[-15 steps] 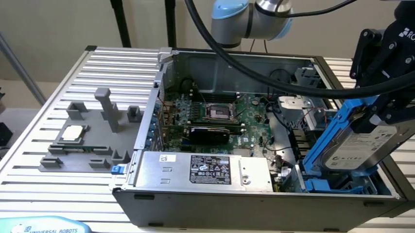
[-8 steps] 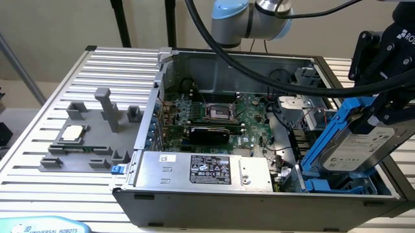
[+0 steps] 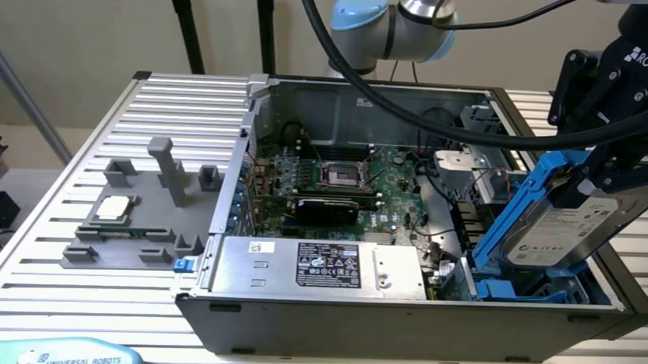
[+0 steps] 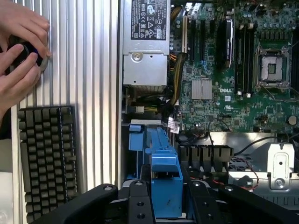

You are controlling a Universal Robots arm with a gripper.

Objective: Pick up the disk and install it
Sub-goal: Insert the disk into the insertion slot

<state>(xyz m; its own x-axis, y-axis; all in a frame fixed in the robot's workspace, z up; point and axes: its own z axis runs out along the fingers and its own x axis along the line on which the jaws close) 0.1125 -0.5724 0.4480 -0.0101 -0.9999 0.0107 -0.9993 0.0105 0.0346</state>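
An open computer case (image 3: pixel 303 322) lies on a slatted metal table (image 3: pixel 182 98). Inside it are the green motherboard (image 3: pixel 335 182) and, nearer the front wall, the silver power supply (image 3: pixel 303 265) with a black label.

The disk (image 3: pixel 567 227), in its blue carrier, is in the air over the corner of the case at the exterior view's right. It is just above the blue drive bay (image 3: pixel 517 290) and I judge it is not yet seated. Its long axis stands steeply tilted: the lower end points down to the bay and the upper end leans toward the exterior view's right.

The gripper (image 3: pixel 597 171) holds the disk at this upper end. In the wrist view the jaws are closed on both sides of the blue carrier, about half of their width apart. So the bay lies below and, in the exterior view, to the left of the jaws, along the disk's own axis.
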